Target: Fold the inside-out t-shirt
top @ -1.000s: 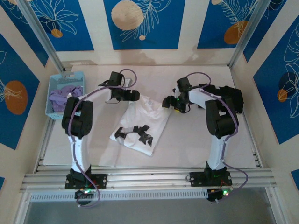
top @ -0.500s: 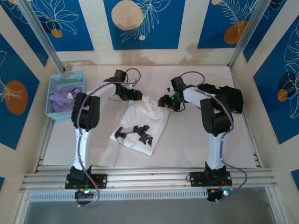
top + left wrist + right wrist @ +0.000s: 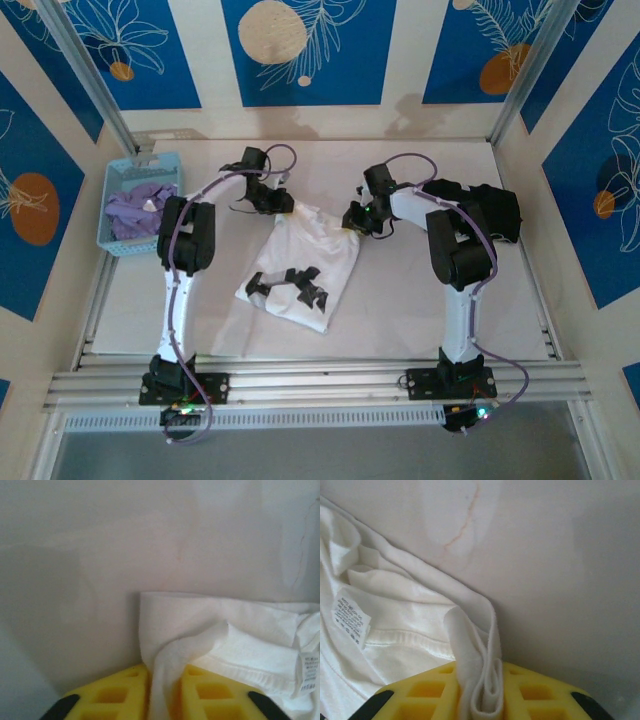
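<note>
The white t-shirt (image 3: 305, 262) lies partly folded in the middle of the table, its dark print (image 3: 290, 284) facing up near the front. My left gripper (image 3: 283, 204) is shut on the shirt's far left corner. In the left wrist view, white cloth (image 3: 220, 640) runs between the yellow fingers (image 3: 117, 695), and a care label (image 3: 308, 672) shows at the right. My right gripper (image 3: 352, 218) is shut on the far right corner. The right wrist view shows a folded bunch of cloth (image 3: 482, 680) pinched between the yellow fingers (image 3: 540, 695), with a label (image 3: 351, 617) at the left.
A blue basket (image 3: 140, 203) holding a lavender garment (image 3: 135, 207) stands at the far left of the table. A black garment (image 3: 497, 212) lies at the right, behind the right arm. The white table (image 3: 420, 300) has bare room in front.
Both grippers have moved inward onto the shirt's far corners and closed on the cloth. The left one swung right and down to the corner; the right one shifted left.
</note>
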`<action>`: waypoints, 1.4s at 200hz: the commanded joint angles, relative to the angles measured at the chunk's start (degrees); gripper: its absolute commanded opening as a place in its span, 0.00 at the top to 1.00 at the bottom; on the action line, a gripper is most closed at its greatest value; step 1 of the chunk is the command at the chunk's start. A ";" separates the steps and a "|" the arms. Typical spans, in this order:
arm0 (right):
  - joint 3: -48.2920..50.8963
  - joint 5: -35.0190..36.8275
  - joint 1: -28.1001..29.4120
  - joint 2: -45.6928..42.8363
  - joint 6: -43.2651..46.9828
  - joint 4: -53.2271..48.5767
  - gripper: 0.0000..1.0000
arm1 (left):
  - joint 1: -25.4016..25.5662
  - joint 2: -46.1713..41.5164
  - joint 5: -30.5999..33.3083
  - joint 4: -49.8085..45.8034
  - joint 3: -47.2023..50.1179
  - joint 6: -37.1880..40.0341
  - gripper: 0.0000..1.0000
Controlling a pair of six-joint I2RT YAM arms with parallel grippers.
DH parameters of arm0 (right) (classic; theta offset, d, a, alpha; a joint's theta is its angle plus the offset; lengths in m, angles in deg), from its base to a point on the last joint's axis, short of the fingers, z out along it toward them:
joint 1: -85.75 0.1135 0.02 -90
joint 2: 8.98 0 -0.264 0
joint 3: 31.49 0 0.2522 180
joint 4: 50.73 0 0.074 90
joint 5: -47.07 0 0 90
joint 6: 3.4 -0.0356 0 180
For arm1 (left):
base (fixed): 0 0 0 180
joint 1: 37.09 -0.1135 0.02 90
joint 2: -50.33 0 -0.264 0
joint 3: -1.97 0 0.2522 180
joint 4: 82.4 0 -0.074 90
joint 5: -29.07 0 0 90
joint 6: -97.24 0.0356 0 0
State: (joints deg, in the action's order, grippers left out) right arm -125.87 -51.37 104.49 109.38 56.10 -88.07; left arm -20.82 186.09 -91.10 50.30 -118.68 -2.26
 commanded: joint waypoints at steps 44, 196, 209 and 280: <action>0.46 -1.53 -1.66 -3.50 1.42 4.50 0.93 | -0.42 -2.07 -6.14 3.94 0.00 -2.96 1.00; -22.02 -2.73 -5.57 -5.54 9.47 2.57 0.99 | -4.90 -14.79 -0.29 19.59 -2.32 -14.14 1.00; -26.60 -3.06 -5.82 -5.76 10.61 1.19 0.99 | -5.12 -15.72 0.24 18.78 -5.69 -14.05 1.00; -15.04 -6.18 -3.00 -17.75 15.88 5.40 0.99 | -4.69 -31.93 -0.62 30.10 14.55 -16.65 1.00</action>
State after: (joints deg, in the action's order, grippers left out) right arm -149.58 -55.35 99.64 97.73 69.24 -83.96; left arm -24.97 159.91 -90.91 74.46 -115.62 -16.77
